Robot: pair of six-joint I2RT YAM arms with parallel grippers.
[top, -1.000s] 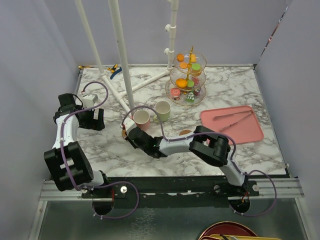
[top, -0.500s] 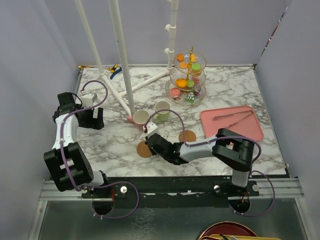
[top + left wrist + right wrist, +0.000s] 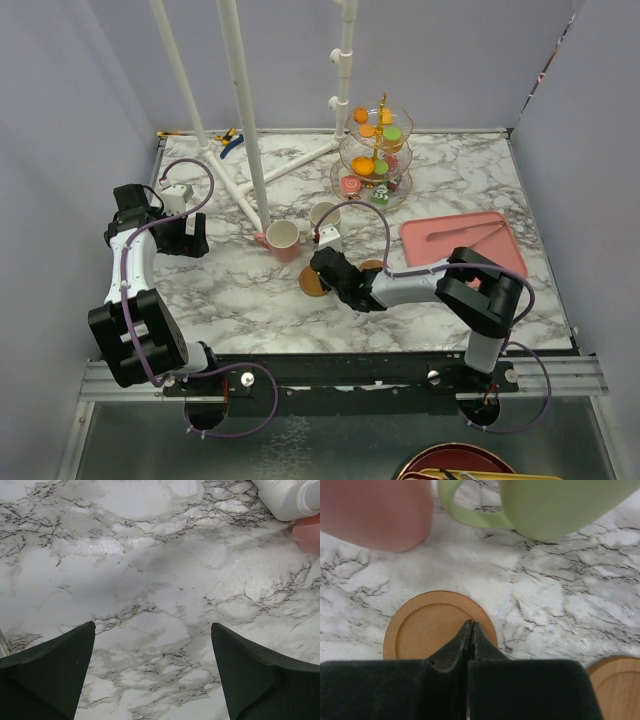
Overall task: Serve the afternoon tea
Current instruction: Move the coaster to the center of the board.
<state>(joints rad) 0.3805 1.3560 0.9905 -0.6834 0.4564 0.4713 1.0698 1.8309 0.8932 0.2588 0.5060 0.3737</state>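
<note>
My right gripper is shut, its tips resting on the right part of a round brown coaster that lies flat on the marble. The pink mug and the pale-green mug stand just beyond it. A second coaster lies to the right, partly under my forearm. The glass three-tier stand with macarons and cakes stands at the back. My left gripper hangs open over bare marble at the left.
A flat pink tray holding tongs lies at the right. White pipes rise from a frame at the back left, one end showing in the left wrist view. A small blue and yellow tool lies at the back edge.
My shut right gripper has swept from left of the pink mug to the front and then right, and the coaster moved with it. The left arm has stayed put.
</note>
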